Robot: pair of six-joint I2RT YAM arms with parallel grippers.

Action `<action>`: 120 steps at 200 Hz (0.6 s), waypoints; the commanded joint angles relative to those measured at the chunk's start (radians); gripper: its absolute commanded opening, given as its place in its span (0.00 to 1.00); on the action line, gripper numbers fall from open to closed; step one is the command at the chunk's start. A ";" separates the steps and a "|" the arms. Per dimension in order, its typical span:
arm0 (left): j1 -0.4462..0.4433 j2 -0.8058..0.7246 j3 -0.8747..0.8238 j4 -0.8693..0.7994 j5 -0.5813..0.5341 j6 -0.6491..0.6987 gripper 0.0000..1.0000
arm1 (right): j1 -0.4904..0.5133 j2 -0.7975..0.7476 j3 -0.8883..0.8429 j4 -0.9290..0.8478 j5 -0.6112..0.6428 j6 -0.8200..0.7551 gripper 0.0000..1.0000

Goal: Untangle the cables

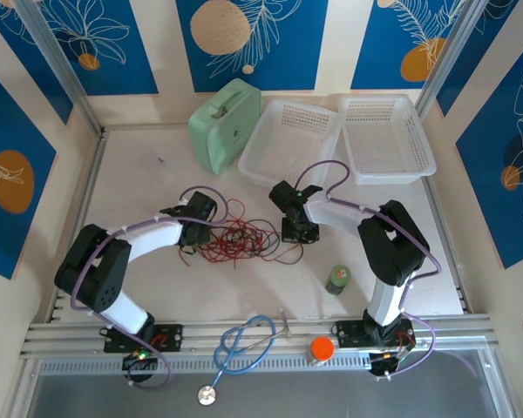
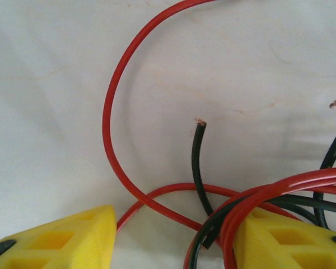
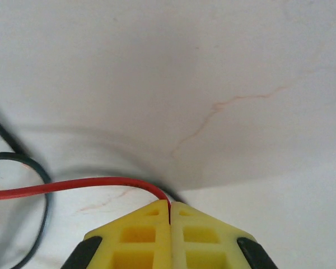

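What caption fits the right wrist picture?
Yellow right gripper pinches the red cable, the black cable curling beside it.

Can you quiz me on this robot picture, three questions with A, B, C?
1. Where is the stethoscope? A in a drawer B at the near edge of the table C on the wall
2. How many white baskets? A one B two C five
3. The right gripper is A wide open B holding a spoon C shut on the red cable
Answers: 1 B, it lies along the front edge; 2 B, side by side at the back; 3 C, it pinches the cable.
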 commanded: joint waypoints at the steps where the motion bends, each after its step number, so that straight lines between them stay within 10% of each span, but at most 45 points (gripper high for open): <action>1: 0.014 -0.079 0.033 -0.087 -0.017 0.038 0.61 | 0.008 -0.054 0.029 -0.080 0.041 -0.001 0.08; 120: 0.004 -0.146 0.008 -0.053 0.195 0.013 0.70 | 0.131 0.055 0.261 0.059 -0.281 -0.011 0.68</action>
